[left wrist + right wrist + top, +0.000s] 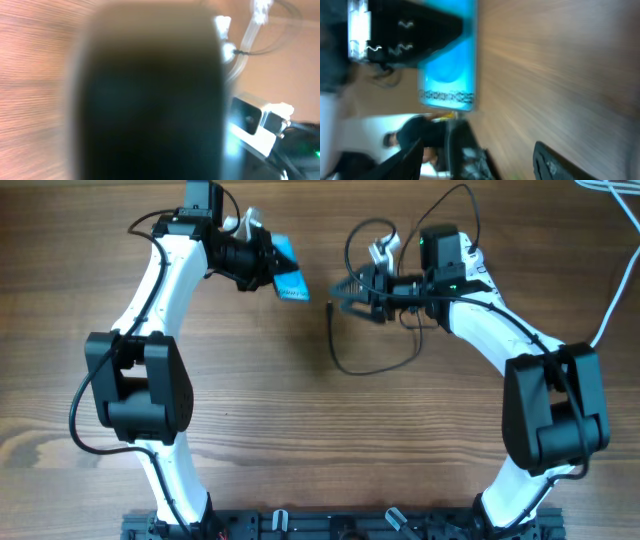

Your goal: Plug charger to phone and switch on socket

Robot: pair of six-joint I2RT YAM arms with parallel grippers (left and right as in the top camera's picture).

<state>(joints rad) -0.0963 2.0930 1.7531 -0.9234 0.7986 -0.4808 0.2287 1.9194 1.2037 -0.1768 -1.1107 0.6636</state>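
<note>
The phone [289,273], with a glowing cyan screen, is held above the table in my left gripper [268,262], which is shut on it. In the left wrist view its dark blurred back [150,95] fills most of the frame. In the right wrist view the phone [449,65] faces me with its text band at the lower end. My right gripper [347,288] points left at the phone from a short gap and holds nothing between its fingers [480,162]. The charger's black cable [372,366] loops on the table. The socket is partly in view behind my right gripper.
A thick white cord [612,298] runs down the far right edge of the wooden table [300,430]. The right arm [260,127] shows in the left wrist view. Both wrist views are blurred.
</note>
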